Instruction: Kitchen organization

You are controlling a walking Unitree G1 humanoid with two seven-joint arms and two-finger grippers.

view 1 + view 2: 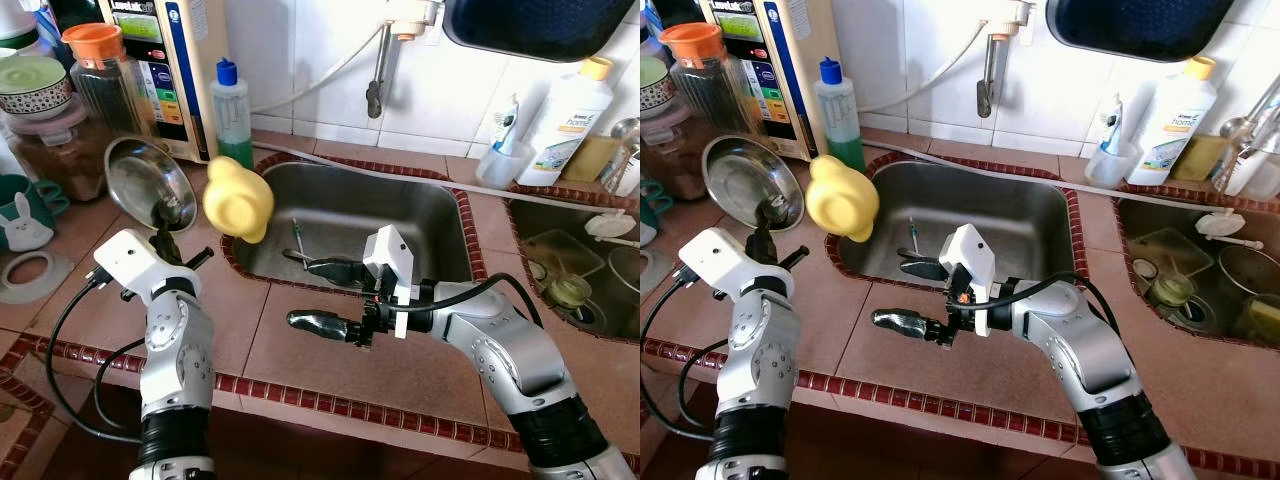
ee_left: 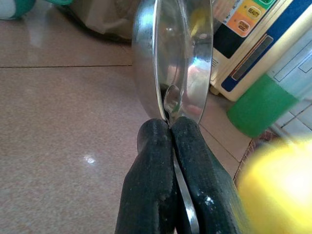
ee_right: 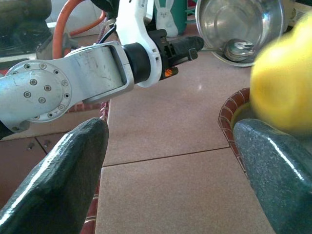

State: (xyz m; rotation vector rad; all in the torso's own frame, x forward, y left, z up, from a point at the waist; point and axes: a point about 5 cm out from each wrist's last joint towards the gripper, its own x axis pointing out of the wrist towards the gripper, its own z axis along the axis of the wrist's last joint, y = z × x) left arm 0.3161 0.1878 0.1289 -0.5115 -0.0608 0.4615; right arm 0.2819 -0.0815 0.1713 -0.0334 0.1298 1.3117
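- Tiled bench [image 1: 330, 350] of reddish-brown squares runs under a white tiled wall, with a steel sink [image 1: 440, 215] set into it.
- Left eye view: the left gripper [image 1: 165, 222] is clenched on the handle of a spoon, its head in a steel bowl [image 1: 140, 175] tipped up on edge over the bench beside the sink. A yellow object [image 1: 238, 198] sits in the air at the sink's near-left corner; what it is cannot be told. The right gripper [image 1: 325, 296] hangs released at the sink's front edge, one finger over the basin, one over the bench.
- Right eye view: a green soap bottle [image 1: 838, 110] and a white appliance [image 1: 770, 60] stand behind the bowl. A second basin [image 1: 1200, 270] to the right holds dishes.
- Left wrist view: both fingers [image 2: 195, 170] press together on the spoon's thin handle; its head lies inside the bowl.
- Right wrist view: the fingers [image 3: 63, 175] stand wide apart, empty, facing the left arm and the bowl.
- Judgement: the step in hand appears to be moving the spoon. The next move calls for a steady carry, since the handle pinch is narrow and the spoon could slide out.
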